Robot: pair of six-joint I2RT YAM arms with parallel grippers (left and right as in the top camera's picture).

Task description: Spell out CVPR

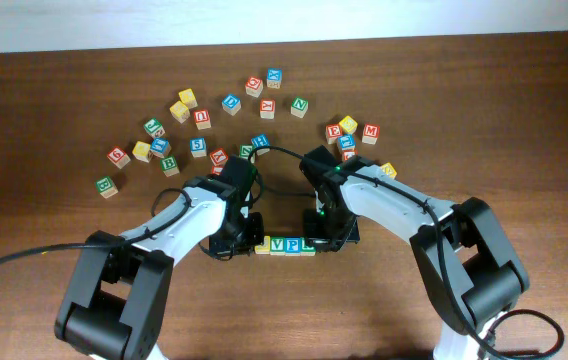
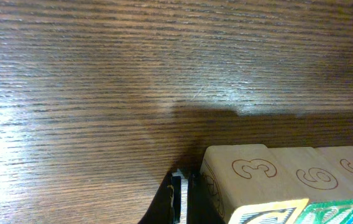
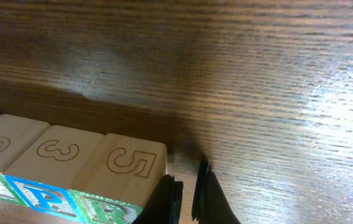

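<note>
A row of letter blocks lies at the table's middle front: yellow C (image 1: pixel 262 245), green V (image 1: pixel 278 245), blue P (image 1: pixel 293 245), green R (image 1: pixel 308 245). My left gripper (image 1: pixel 245 240) is shut and empty, its fingers (image 2: pixel 181 196) right against the left side of the C block (image 2: pixel 238 177). My right gripper (image 1: pixel 328 238) is shut and empty, its fingers (image 3: pixel 187 193) right against the right side of the R block (image 3: pixel 130 168). The blocks touch side by side, number faces 3, 6 and 5 turned to the far side.
Several loose letter blocks lie scattered across the back of the table, from a green one at the left (image 1: pixel 107 186) to a red one (image 1: pixel 370 132) and a yellow one (image 1: pixel 388 170) at the right. Bare wood (image 1: pixel 294 310) lies in front of the row.
</note>
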